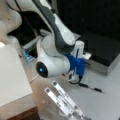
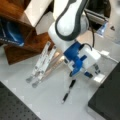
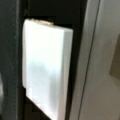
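End effector (image 2: 96,73) grasping white block (image 2: 98,78), fingers partly hidden, black pen (image 2: 68,91) nearby

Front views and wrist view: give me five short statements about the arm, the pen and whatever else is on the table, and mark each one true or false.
1. A dark pen lies on the table. True.
2. The gripper holds the pen. False: the pen lies apart from it, on the table.
3. A folded metal stand lies on the table. True.
4. The arm's wrist carries a red part. False: the part is blue.
5. A flat white block fills much of the wrist view. True.
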Robot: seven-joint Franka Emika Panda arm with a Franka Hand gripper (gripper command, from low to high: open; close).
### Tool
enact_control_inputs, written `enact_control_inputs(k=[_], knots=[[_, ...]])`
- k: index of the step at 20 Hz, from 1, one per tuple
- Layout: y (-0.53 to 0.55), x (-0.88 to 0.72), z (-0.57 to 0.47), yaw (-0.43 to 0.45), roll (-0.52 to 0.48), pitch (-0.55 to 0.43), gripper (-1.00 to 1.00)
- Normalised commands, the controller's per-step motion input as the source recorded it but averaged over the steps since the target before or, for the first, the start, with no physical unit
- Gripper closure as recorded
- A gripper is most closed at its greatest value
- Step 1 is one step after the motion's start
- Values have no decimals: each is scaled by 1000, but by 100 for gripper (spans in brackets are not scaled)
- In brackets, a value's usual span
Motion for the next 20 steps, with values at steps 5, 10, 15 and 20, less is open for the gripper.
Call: enact_control_inputs(k=[5, 10, 15, 20], knots=[[3, 186, -47, -18, 170, -51, 100], [9, 187, -60, -30, 126, -40, -100], [-4, 192, -69, -27, 106, -37, -100], [-24, 201, -66, -23, 106, -37, -100]])
